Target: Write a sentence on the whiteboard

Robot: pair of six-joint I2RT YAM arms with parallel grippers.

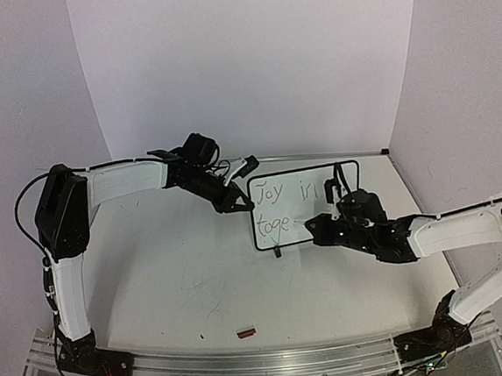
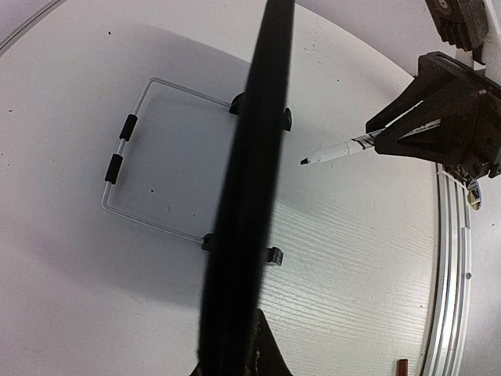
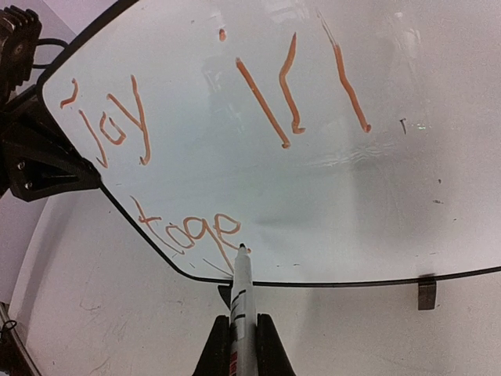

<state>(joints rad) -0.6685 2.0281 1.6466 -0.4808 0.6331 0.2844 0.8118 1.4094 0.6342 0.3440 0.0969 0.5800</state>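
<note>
done: sentence (image 3: 192,229) reads "joy in toge".
remaining: second line likely unfinished.
right gripper (image 3: 239,348): closed on marker (image 3: 240,294), beside "toge".
left gripper (image 1: 240,202): clamping whiteboard (image 1: 292,209), 9 o'clock edge.

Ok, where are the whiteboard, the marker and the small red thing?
whiteboard (image 3: 391,204), right wrist view, blank middle.
marker (image 3: 239,301), right wrist view, white barrel.
small red thing (image 1: 246,333), top view, its middle.

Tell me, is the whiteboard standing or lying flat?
Standing: the whiteboard sits on its feet, the left gripper clamps its edge, the right gripper's marker is just off its face.
</note>
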